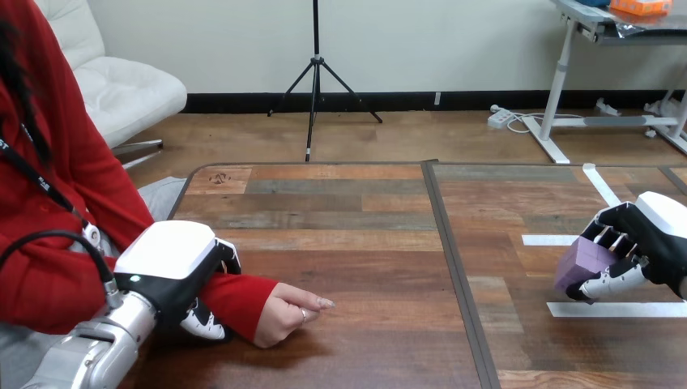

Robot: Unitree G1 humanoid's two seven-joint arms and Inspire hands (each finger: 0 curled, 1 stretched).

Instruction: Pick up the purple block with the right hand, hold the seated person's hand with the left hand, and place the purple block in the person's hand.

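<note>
Distance decides this: the purple block (583,261) sits clasped in the curled fingers of the right hand (658,231) at the right, well apart from the person's hand (285,312), which rests loosely curled on the table (348,243) at the left. The left hand (174,267) wraps the person's forearm (236,296) just beside it, so a long leftward carry looks due.

Our single head view, mounted high, facing forward and down across the wooden tabletop (348,243), close enough that our left arm (89,352) enters at bottom left, our right hand (660,235) at the right edge.
</note>
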